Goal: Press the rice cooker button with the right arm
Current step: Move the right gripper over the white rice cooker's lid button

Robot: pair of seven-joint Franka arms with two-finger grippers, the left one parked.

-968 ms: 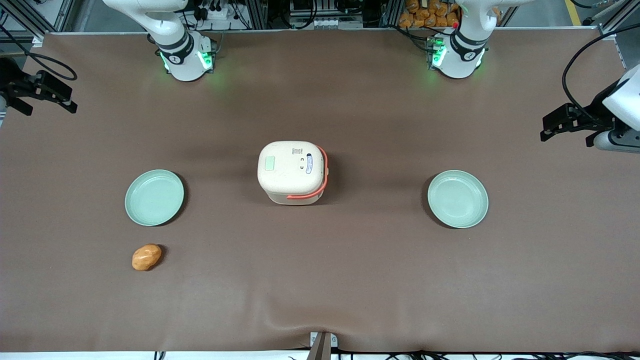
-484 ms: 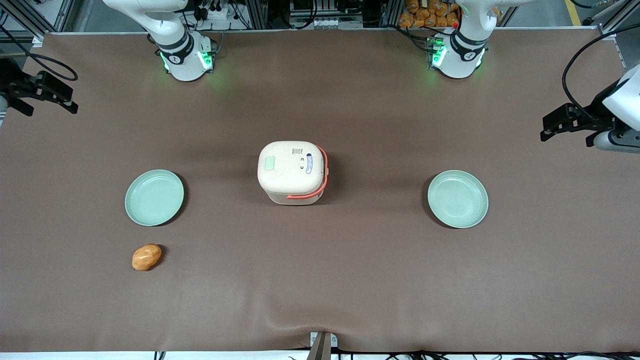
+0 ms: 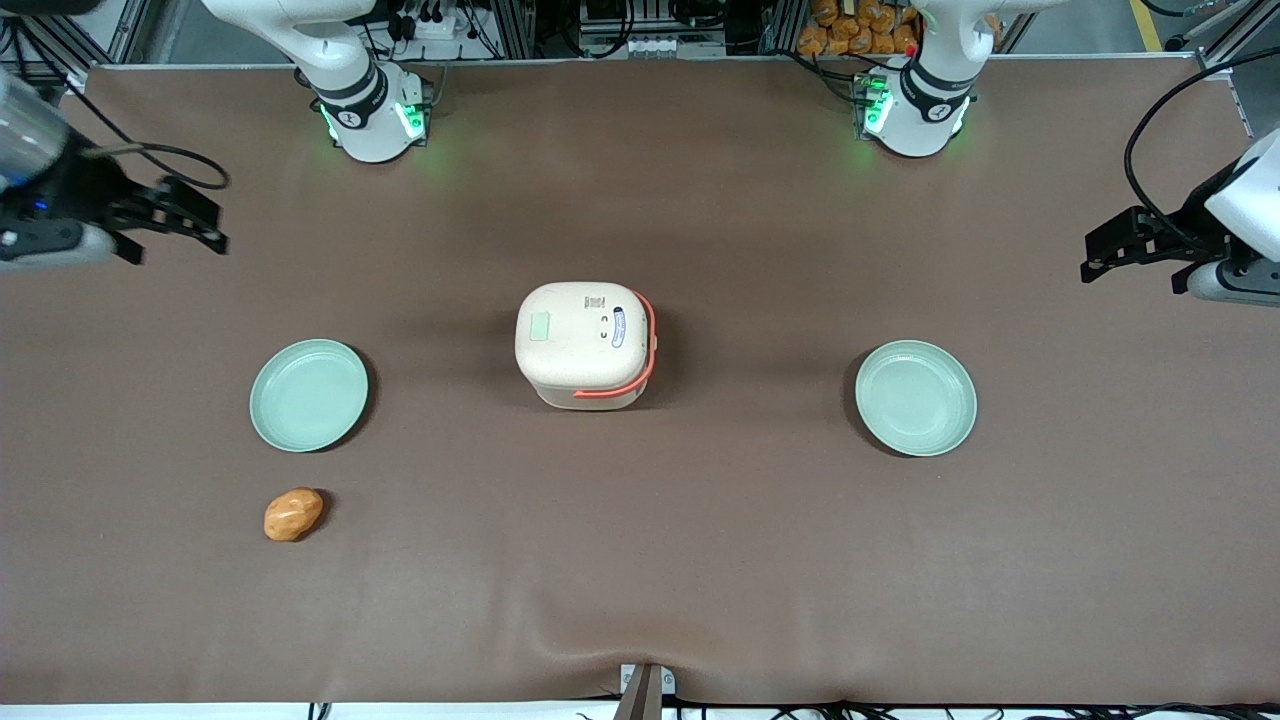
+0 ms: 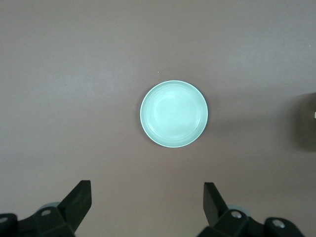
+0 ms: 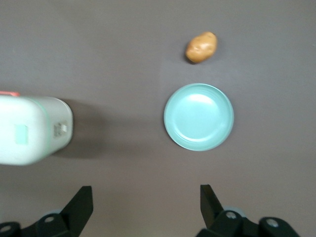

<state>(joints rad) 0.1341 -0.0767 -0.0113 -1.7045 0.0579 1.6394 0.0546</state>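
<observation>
The small cream rounded-square rice cooker (image 5: 32, 129) runs off the right wrist picture's edge. In the front view's upper left, the white right arm (image 3: 25, 140) is blurred and cropped behind its black two-finger gripper (image 3: 200, 222).

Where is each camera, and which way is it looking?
Front view: high up, facing both arms, looking down at the table, rice cooker and the right arm's gripper, high above the table at the working arm's end.
Right wrist view: on the working arm, looking down past its open fingers at the rice cooker, a plate and a potato.
Left wrist view: on the parked arm, looking down at another plate.
Front and right wrist views share the cooker, plate and potato.
</observation>
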